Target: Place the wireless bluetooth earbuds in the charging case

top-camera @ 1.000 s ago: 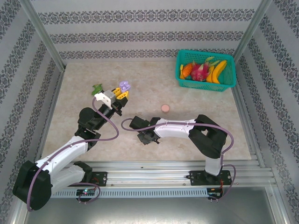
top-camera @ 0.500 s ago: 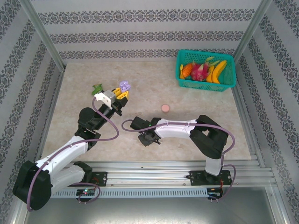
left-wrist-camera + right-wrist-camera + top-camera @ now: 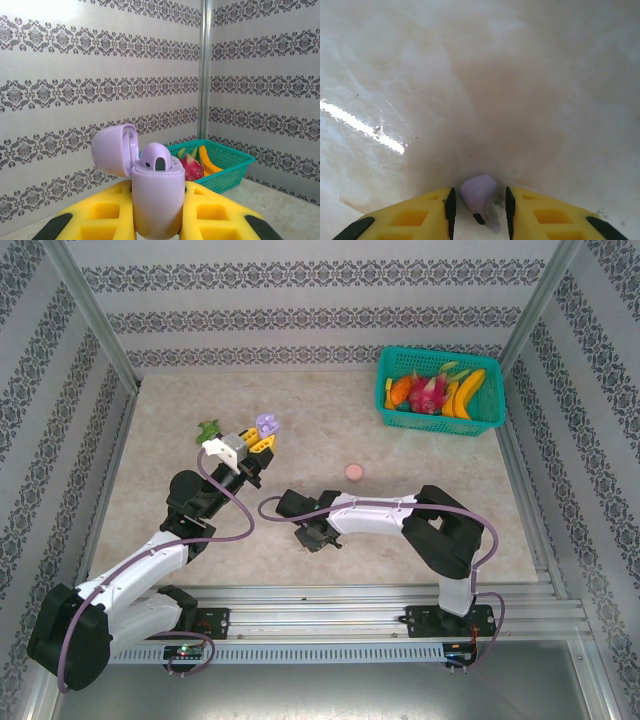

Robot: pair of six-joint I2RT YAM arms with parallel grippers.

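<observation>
left gripper (image 3: 157, 210): jaws clamped on the purple charging case (image 3: 156, 170), held upright, lid open.
right gripper (image 3: 479, 202): jaws narrowly apart, straddling a purple earbud (image 3: 476, 192) lying on the table (image 3: 520, 75).
step: grasping the earbud.
next: pinch it, lift, line it up with the case's socket.

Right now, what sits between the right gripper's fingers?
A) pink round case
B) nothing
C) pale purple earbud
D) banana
C: the right wrist view shows a pale purple earbud lying on the table between the yellow fingers of the right gripper, with a slim gap on each side.
</observation>
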